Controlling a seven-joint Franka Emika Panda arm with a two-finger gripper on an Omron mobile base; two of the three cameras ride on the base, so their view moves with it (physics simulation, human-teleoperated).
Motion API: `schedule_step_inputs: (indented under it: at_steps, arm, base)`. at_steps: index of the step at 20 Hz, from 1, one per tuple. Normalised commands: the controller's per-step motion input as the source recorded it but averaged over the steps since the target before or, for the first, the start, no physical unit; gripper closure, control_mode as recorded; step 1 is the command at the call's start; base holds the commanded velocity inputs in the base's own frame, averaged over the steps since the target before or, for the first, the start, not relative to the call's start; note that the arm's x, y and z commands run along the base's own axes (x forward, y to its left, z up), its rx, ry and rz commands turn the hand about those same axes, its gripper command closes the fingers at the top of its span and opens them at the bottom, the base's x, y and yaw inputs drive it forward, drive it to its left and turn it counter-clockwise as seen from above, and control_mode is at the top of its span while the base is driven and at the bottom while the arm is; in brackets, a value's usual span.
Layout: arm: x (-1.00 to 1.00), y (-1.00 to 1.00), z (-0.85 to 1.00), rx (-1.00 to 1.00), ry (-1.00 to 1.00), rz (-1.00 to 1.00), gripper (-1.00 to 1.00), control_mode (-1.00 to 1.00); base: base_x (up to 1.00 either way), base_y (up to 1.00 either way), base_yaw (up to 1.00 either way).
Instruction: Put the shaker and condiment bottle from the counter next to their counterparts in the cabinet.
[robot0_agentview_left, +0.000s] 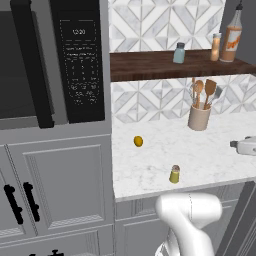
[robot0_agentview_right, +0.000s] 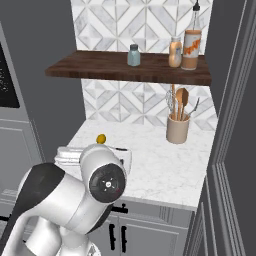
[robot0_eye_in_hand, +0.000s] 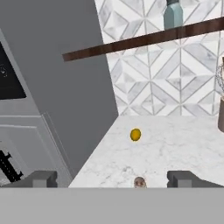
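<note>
Gripper (robot0_eye_in_hand: 112, 179) wide open, nothing between the fingers (robot0_eye_in_hand: 41, 178), touching nothing. It hangs off the counter's front edge, looking back toward the wall.

Shaker (robot0_agentview_left: 174, 174) upright on the counter (robot0_agentview_left: 200, 155), near the front edge, about midway along. In the hand view just its cap shows, low between the fingertips; body cut off.

Condiment bottle (robot0_agentview_left: 216, 47) already on the cabinet (robot0_agentview_left: 150, 65), toward the right end, just beside the tall bottle (robot0_agentview_left: 231, 36); whether they touch I cannot tell. Blue-grey shaker (robot0_agentview_left: 179, 52) stands alone further left on the same board, well apart from the pair.

Counter: white marble, grey veins. Lemon (robot0_agentview_left: 138, 141) near the left edge, by the tall grey unit. Utensil crock (robot0_agentview_left: 199, 117) with wooden spoons at the back, under the shelf. The robot's own gripper at the right edge, cut off by the frame. In the right base view the arm hides much of the counter's front.

Tiled wall (robot0_agentview_left: 150, 20) behind. Microwave (robot0_agentview_left: 50, 60) set in the grey unit at left.
</note>
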Motion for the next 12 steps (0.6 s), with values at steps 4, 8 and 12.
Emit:
schedule_step_inputs:
  at_steps: [4,8,12]
  arm:
    - [0.00,0.16,-0.33,0.00,0.00,0.08,-1.00,-1.00]
    - [0.00,0.03,-0.52,0.00,-0.08,0.12,-1.00,-1.00]
    - [0.00,0.01,-0.45,0.00,-0.07,0.16,-1.00,-1.00]
  base:
    - [0.00,0.00,0.00]
    - [0.00,0.00,0.00]
    - [0.00,0.00,0.00]
